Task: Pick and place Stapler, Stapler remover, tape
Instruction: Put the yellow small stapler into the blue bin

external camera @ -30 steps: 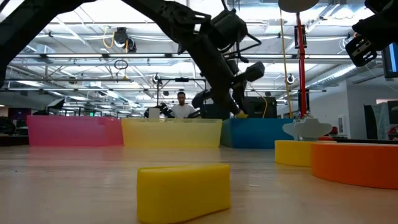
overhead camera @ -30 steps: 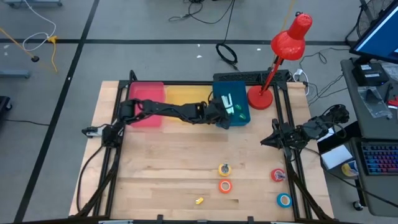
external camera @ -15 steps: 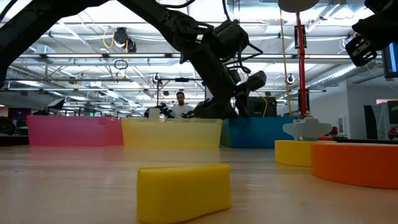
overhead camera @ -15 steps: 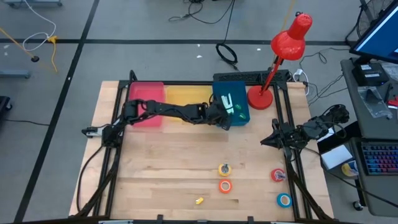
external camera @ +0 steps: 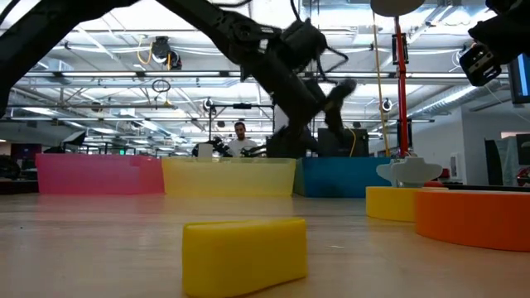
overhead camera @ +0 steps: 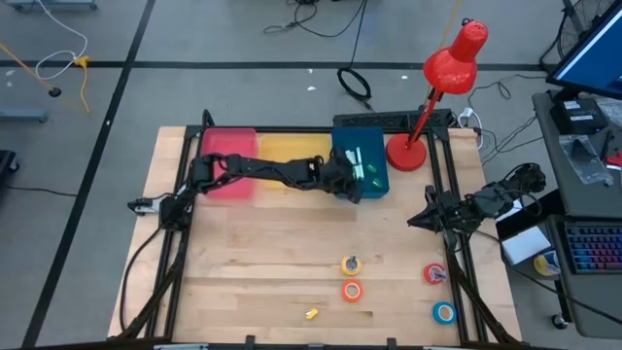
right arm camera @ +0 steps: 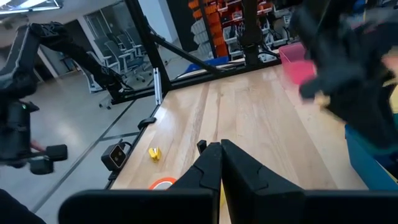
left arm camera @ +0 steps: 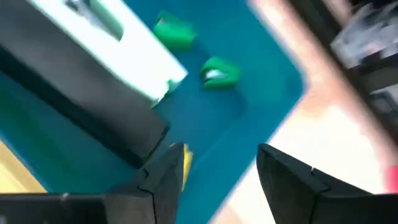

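My left gripper [overhead camera: 356, 191] [left arm camera: 217, 180] hangs open over the near part of the blue bin [overhead camera: 377, 183]. In the bin lie a white-and-black stapler [left arm camera: 106, 56] [overhead camera: 352, 157] and two small green pieces [left arm camera: 219, 71]. A small yellow thing [left arm camera: 184, 163] shows beside one finger. The tape rolls lie flat on the table's near right: yellow [overhead camera: 350, 264], orange [overhead camera: 352, 290], red [overhead camera: 433, 274], blue [overhead camera: 444, 313]. A small yellow wedge [overhead camera: 311, 314] [external camera: 244, 252] lies near the front edge. My right gripper [overhead camera: 410, 220] [right arm camera: 219, 155] waits shut at the right, above the table. My left gripper stands open, slanting down into the blue bin. The small yellow thing [left arm camera: 184, 163] lies against the inner side of one finger [left arm camera: 163, 180] in the wrist view; I cannot tell whether it touches it.
A pink bin [overhead camera: 228, 160] and a yellow bin [overhead camera: 292, 154] stand left of the blue one along the far edge. A red desk lamp [overhead camera: 428, 107] stands right of the blue bin. The wooden table's middle [overhead camera: 272, 243] is bare.
My left gripper has opened over the blue bin and its wrist has swung a little. The yellow bit that showed at its fingertips in the low view has dropped out of sight behind the bin wall.
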Robot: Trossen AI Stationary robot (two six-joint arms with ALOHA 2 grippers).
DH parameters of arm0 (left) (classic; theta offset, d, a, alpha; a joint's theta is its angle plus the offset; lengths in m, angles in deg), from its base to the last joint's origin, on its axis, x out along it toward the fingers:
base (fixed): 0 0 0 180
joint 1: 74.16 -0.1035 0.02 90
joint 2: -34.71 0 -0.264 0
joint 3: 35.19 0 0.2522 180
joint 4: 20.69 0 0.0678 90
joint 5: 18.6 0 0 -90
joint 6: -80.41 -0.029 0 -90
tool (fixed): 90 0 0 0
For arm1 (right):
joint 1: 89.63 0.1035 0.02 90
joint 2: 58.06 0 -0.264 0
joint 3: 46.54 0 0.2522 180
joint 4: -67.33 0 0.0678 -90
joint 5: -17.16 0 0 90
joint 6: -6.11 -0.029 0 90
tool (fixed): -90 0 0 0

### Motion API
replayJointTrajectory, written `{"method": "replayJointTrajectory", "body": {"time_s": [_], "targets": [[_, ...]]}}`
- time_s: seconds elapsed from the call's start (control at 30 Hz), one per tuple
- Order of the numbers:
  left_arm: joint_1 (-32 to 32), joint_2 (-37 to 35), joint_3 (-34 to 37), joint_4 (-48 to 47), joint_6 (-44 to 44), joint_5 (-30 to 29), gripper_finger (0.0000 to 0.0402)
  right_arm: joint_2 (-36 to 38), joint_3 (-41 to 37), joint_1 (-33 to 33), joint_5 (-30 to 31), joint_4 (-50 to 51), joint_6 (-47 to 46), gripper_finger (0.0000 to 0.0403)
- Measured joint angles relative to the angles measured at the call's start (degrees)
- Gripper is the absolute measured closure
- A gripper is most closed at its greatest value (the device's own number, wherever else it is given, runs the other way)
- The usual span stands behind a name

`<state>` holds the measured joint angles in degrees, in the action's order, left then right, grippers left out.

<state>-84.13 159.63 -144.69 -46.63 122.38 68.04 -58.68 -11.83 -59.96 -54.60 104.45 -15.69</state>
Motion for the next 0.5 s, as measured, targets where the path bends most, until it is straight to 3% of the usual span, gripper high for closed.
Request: {"method": "replayJointTrajectory", "body": {"time_s": [0.2, 0.37, 0.5], "targets": [[2.1, -7.4, -0.5, -0.3, -0.2, 6.6, 0.0207, 0.0, 0.0, 0.0, -0.1, -1.3, 0.0, 0.0401], [10.7, -14.0, -0.5, -7.1, -3.6, 11.2, 0.0222, 0.0, 0.0, 0.0, -0.2, -1.3, 0.1, 0.0401], [19.9, -15.7, -0.6, -15.0, -5.5, 10.2, 0.0231, 0.0, 0.0, 0.0, -0.2, -1.4, 0.2, 0.0402]]}}
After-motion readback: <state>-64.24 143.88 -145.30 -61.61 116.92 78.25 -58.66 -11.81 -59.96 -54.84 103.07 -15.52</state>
